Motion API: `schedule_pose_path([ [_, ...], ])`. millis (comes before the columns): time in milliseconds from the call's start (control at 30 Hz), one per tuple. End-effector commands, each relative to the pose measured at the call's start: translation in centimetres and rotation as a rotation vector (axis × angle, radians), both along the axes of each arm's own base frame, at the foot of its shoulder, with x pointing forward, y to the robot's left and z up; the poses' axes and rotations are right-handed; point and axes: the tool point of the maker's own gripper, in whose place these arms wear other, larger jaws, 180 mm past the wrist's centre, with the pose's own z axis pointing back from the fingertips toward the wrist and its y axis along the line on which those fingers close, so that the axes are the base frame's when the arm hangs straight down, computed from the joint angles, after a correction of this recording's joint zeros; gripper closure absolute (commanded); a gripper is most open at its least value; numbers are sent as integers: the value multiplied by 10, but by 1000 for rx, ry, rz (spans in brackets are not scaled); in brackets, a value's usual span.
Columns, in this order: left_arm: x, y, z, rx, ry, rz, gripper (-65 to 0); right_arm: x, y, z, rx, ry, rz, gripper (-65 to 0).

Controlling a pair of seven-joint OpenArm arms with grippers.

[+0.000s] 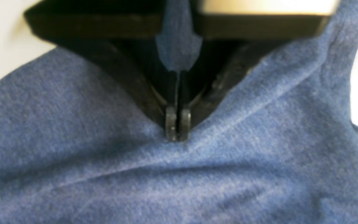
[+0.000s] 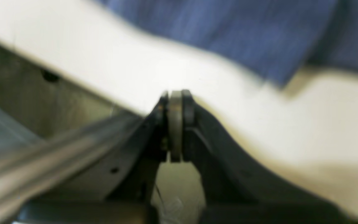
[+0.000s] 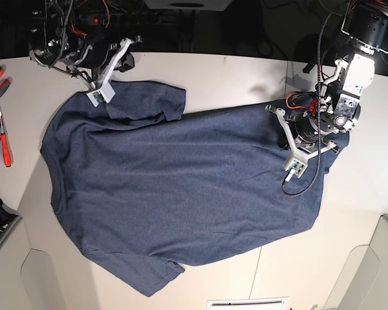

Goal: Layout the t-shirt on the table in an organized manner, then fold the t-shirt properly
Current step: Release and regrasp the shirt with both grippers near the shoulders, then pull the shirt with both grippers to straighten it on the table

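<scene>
Base view alone shows the whole t-shirt (image 3: 181, 194) spread flat across the table (image 3: 246, 71), right gripper (image 3: 97, 97) at its upper-left sleeve, jaws closed and empty in its wrist view, left gripper (image 1: 178, 124) closed and empty just above the fabric near the right hem

t-shirt (image 3: 181, 187): one, spread on the table (image 3: 246, 71)
table: one
grippers: two, left gripper (image 3: 292, 169), right gripper (image 3: 98, 97)
red-handled tools (image 3: 4, 145): two, left of the t-shirt

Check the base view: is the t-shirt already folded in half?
No, the t-shirt lies spread open on the table, both sleeves out.
</scene>
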Motion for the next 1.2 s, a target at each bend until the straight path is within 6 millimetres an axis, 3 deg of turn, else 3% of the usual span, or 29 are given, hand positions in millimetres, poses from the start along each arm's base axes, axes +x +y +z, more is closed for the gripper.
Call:
schedule_pose_path([
  [0,-3,10,-2,37,28,4,0,-11,-15,1,-61,28,27,0],
  [100,-3,10,-2,37,27,5,0,-14,-22,14,-85,-3,58,0],
  [167,-2,10,-2,37,26,4,0,-4,-16,28,-57,-65,62,0],
  [300,-3,10,-2,36,27,4,0,44,11,68,76,-311,17,0],
  [400,-3,10,-2,37,27,4,0,80,21,83,100,-427,-15,0],
  [533,-3,10,-2,36,27,5,0,109,29,74,107,-440,-56,0],
  [700,-3,10,-2,36,27,4,0,131,34,34,114,-368,-110,0],
  [800,-3,10,-2,36,27,5,0,120,33,11,98,-262,-103,0],
  [900,-3,10,-2,37,27,5,0,99,29,0,73,-181,-82,0],
  [1167,-1,10,-1,37,24,4,0,32,-13,-19,-36,-26,-23,0],
])
